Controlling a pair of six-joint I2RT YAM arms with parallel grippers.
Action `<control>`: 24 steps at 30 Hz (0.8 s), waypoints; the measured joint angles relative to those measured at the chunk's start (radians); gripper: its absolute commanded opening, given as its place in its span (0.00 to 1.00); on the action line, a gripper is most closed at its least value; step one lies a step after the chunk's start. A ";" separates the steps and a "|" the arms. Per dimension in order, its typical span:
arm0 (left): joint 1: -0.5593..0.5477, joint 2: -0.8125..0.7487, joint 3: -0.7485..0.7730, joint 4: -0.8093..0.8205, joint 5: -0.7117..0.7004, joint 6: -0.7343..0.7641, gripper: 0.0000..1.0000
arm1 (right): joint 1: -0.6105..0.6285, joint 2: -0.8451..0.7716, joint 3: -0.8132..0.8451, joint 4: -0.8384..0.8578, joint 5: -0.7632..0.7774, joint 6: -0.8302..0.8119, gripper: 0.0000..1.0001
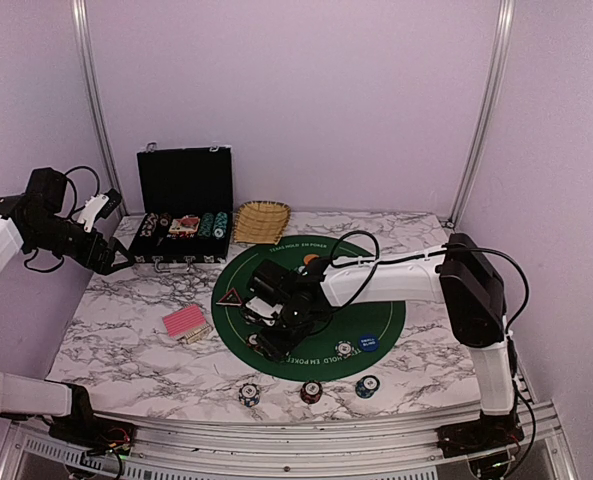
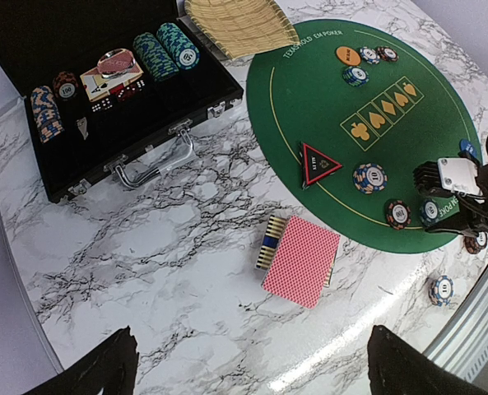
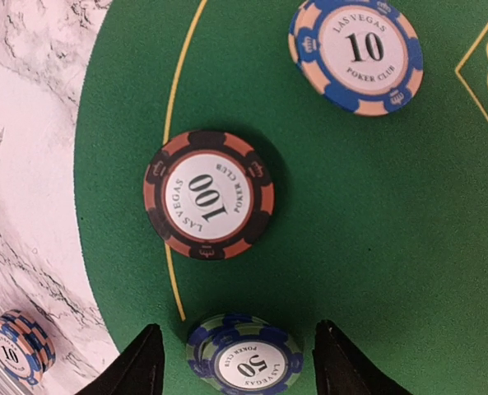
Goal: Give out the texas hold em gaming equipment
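Right wrist — right pincer (image 3: 239, 327) astride 50 chip (image 3: 244, 360)

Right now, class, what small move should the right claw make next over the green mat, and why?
Probably lift the right claw straight up. Its fingers flank the 50 chip with gaps showing, and the chip lies flat on the green mat, so it seems set down; rising avoids nudging it.

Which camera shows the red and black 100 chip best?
The right wrist view: the red-and-black round poker chip fills the middle, on the green felt mat, and its 100 reads clearly. The left wrist view shows it small, near the mat's edge. In the top view it shows just left of the right claw's fingers.
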 measured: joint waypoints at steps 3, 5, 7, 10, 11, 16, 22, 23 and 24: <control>0.000 0.000 0.000 0.000 0.000 0.000 0.99 | -0.004 0.000 0.000 0.000 0.000 -0.001 0.63; 0.000 0.000 0.000 0.000 0.000 0.000 0.99 | -0.006 0.000 0.000 0.000 0.000 -0.001 0.63; 0.000 0.000 0.000 0.000 0.000 0.000 0.99 | -0.007 0.000 0.000 0.000 0.005 -0.001 0.62; 0.000 0.000 0.000 0.000 0.000 0.000 0.99 | -0.010 -0.008 -0.001 -0.006 0.011 0.000 0.62; 0.000 0.000 0.000 0.000 0.000 0.000 0.99 | -0.010 -0.016 -0.005 -0.008 0.013 0.000 0.62; 0.000 0.000 0.000 0.000 0.000 0.000 0.99 | -0.010 -0.174 -0.115 -0.023 0.046 0.015 0.69; 0.000 0.000 0.000 0.000 0.000 0.000 0.99 | -0.015 -0.438 -0.327 -0.058 0.090 0.072 0.81; 0.000 0.000 0.000 0.000 0.000 0.000 0.99 | -0.018 -0.481 -0.378 -0.069 0.095 0.084 0.83; 0.000 0.000 0.000 0.000 0.000 0.000 0.99 | -0.022 -0.504 -0.407 -0.081 0.099 0.094 0.84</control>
